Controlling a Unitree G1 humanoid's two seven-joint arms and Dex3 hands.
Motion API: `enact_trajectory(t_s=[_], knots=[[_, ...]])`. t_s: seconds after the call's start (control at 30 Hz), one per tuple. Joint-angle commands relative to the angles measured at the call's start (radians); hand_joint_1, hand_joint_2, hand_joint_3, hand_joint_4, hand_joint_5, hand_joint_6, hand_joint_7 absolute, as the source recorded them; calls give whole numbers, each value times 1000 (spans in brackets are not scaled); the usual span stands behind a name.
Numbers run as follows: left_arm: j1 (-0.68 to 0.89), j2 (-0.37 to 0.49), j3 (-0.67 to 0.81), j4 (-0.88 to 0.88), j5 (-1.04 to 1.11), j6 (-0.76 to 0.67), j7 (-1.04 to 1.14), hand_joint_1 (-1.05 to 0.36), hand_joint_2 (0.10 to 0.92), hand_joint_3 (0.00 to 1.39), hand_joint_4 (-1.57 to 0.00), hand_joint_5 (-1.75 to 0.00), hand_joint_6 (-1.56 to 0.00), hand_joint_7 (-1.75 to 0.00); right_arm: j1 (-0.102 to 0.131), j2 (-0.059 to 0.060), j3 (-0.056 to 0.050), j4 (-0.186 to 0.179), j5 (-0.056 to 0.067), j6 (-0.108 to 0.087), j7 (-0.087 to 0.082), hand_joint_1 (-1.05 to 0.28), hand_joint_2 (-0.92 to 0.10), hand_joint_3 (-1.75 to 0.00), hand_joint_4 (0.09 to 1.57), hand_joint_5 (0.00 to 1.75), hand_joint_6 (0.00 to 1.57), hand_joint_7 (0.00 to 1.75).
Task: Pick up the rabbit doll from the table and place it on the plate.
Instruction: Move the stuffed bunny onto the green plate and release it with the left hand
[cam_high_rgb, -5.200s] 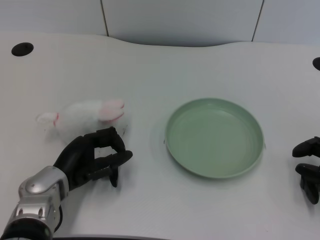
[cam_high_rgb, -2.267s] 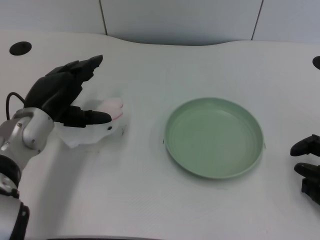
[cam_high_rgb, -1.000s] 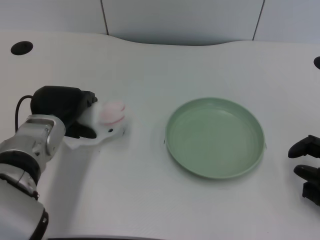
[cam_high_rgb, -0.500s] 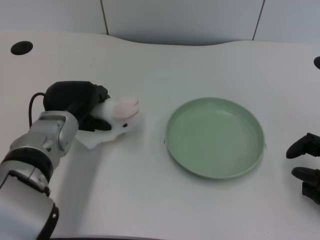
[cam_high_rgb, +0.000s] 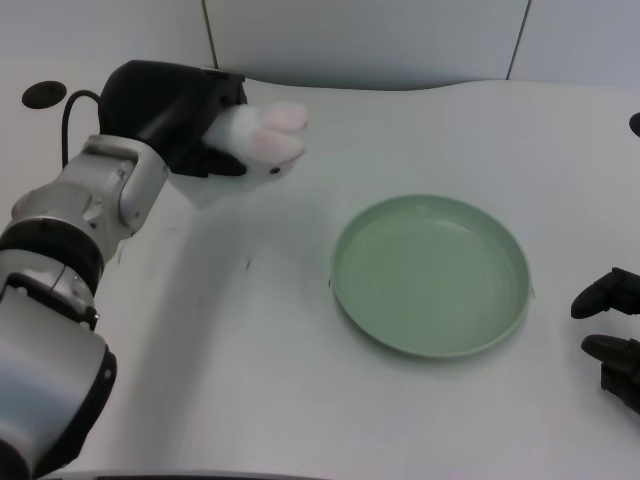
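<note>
While left hand (cam_high_rgb: 175, 110) grips it, rabbit doll (cam_high_rgb: 258, 140) aloft, left of plate (cam_high_rgb: 430, 275)

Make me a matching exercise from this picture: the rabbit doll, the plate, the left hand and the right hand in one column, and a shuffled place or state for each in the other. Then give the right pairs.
Things
1. rabbit doll
2. plate
3. left hand
4. right hand

Places or states
A. at the picture's right edge, holding nothing
B. green, on the table with nothing in it
C. black, gripping something white
D. held up off the table, pink ears toward the plate

Pairs: 1-D, 2-B, 3-C, 4-A
</note>
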Motion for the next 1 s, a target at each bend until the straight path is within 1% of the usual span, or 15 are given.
enact_trajectory(t_s=[0.03, 0.1, 0.17, 0.23, 0.3, 0.37, 0.4, 0.47, 0.53, 0.6, 0.7, 0.73, 0.8, 0.93, 1.0], knots=[[-51, -5, -23, -6, 17, -12, 29, -423, 921, 130, -832, -1536, -774, -1275, 4, -9, -3, 2, -1, -17, -2, -404, -921, -183, 1429, 1746, 967, 1746], [-64, -24, -34, -8, 20, -32, 46, -427, 921, 136, -874, -1453, -806, -1213, 1, -4, -13, 3, 14, 18, -1, -382, -921, -168, 1440, 1746, 883, 1746], [-72, -47, -42, -9, 18, -50, 48, -425, 921, 139, -889, -1444, -796, -1232, 6, -2, -12, -1, 12, 14, -13, -390, -921, -158, 1438, 1746, 802, 1746], [-78, -71, -45, -8, 11, -53, 25, -438, 921, 153, -851, -1509, -758, -1317, 13, -1, -3, -10, -1, -8, -35, -418, -921, -147, 1397, 1746, 711, 1746], [-80, -96, -51, -7, 13, -60, 20, -442, 921, 163, -803, -1584, -716, -1391, 15, 1, 1, -18, -4, 3, -52, -432, -921, -143, 1371, 1746, 673, 1746], [-82, -123, -66, -7, 22, -63, 24, -445, 921, 151, -858, -1470, -807, -1209, 16, 5, 2, -25, -2, 16, -58, -424, -921, -143, 1340, 1746, 776, 1746], [-82, -129, -70, -7, 23, -63, 25, -447, 921, 152, -868, -1446, -829, -1171, 17, 5, 3, -28, -1, 18, -59, -420, -921, -146, 1347, 1746, 851, 1746], [-79, -171, -85, -6, 26, -67, 20, -464, 921, 172, -845, -1560, -808, -1287, 13, 10, -2, -20, 9, 19, -41, -407, -921, -156, 1389, 1746, 921, 1746], [-77, -202, -107, -5, 38, -74, 23, -470, 921, 187, -827, -1646, -766, -1402, 12, 13, 1, -18, 3, 11, -47, -414, -921, -138, 1423, 1746, 927, 1746], [-75, -223, -130, -4, 54, -77, 25, -469, 921, 197, -846, -1599, -772, -1358, 16, 11, 7, -27, -7, 15, -66, -420, -921, -117, 1394, 1746, 860, 1746], [-72, -254, -164, -1, 76, -66, 13, -494, 921, 233, -839, -1541, -776, -1287, 20, 13, 4, -31, -2, 18, -71, -414, -921, -127, 1277, 1746, 652, 1746], [-68, -262, -173, 0, 81, -62, 12, -494, 921, 230, -838, -1523, -781, -1266, 18, 16, 0, -27, 5, 19, -60, -404, -921, -130, 1288, 1746, 690, 1746], [-61, -278, -185, 1, 89, -54, 9, -474, 921, 219, -852, -1487, -798, -1219, 17, 15, 4, -24, 0, 10, -66, -412, -921, -122, 1337, 1746, 818, 1746], [-42, -296, -200, 4, 90, -45, -6, -426, 921, 207, -787, -1672, -695, -1471, 14, 17, -8, -16, 15, 24, -48, -391, -921, -110, 1289, 1746, 632, 1746], [-34, -302, -204, 5, 88, -41, -20, -411, 921, 210, -855, -1402, -771, -1137, 15, 19, -13, -15, 19, 25, -46, -395, -921, -114, 1280, 1746, 608, 1746]])
